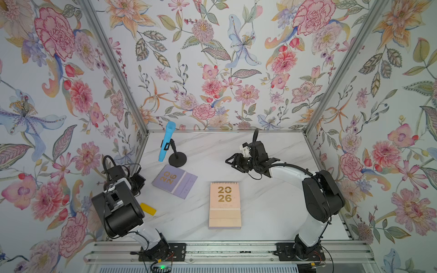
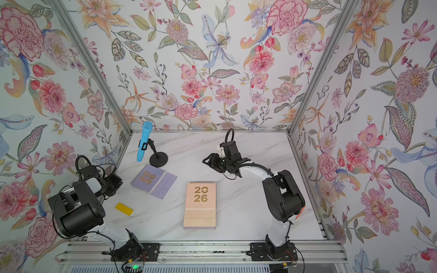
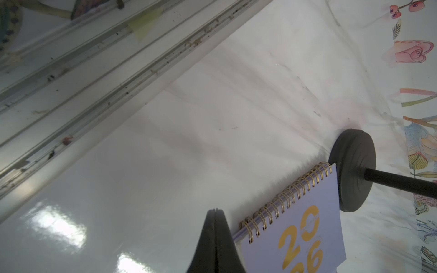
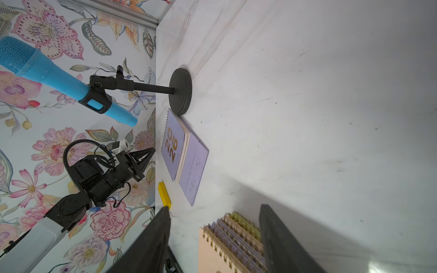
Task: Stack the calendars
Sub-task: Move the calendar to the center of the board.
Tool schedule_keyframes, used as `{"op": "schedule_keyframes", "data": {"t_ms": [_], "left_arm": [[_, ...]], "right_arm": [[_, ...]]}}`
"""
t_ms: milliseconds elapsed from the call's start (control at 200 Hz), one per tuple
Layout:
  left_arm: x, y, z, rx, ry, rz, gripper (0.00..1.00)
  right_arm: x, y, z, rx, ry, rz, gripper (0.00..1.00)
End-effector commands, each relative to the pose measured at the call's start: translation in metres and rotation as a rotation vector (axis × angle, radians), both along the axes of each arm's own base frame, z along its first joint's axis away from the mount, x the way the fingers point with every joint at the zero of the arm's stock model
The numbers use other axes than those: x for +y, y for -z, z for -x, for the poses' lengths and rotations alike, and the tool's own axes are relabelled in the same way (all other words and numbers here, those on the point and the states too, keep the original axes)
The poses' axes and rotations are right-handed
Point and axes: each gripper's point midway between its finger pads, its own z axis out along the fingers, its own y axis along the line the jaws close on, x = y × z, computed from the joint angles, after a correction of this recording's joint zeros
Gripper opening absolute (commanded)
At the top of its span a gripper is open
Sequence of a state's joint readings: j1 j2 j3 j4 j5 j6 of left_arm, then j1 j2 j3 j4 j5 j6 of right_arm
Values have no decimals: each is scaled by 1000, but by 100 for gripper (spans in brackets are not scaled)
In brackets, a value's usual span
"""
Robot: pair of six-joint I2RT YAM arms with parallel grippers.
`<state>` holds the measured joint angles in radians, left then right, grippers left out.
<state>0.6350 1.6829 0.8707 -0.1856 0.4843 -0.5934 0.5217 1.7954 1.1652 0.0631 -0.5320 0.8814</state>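
A stack of calendars lies mid-table in both top views, with a peach one [image 1: 225,205] [image 2: 199,205] on top showing gold "2026". In the right wrist view the stack's spirals [image 4: 233,238] show peach, lilac and yellow-green layers. One lilac calendar [image 1: 174,180] [image 2: 153,180] [image 4: 183,153] lies apart to the left, its spiral end [image 3: 295,231] beside the stand base. My right gripper [image 1: 228,162] [image 4: 214,206] hovers open just beyond the stack's far end, holding nothing. My left gripper [image 3: 215,210] [image 1: 143,180] is shut and empty, beside the lilac calendar's near-left corner.
A blue microphone [image 1: 166,141] [image 4: 47,73] sits in a black stand, whose round base [image 1: 177,159] [image 3: 352,170] touches the lilac calendar's far corner. A small yellow block [image 1: 148,208] [image 4: 164,195] lies by the left arm. Floral walls close in the left, back and right.
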Motion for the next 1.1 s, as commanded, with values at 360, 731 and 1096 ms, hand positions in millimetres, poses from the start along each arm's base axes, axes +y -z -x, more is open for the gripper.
{"op": "schedule_keyframes", "data": {"t_ms": [360,731,1096], "left_arm": [[-26,19,-27,-40,116,104,0],[-74,28,-26,-12,190,148,0],[-112,18,-26,-57,213,188,0]], "right_arm": [[2,4,-7,12,-12,-4,63],[6,7,-6,22,-26,-6,63],[23,16,-8,38,-72,-13,65]]}}
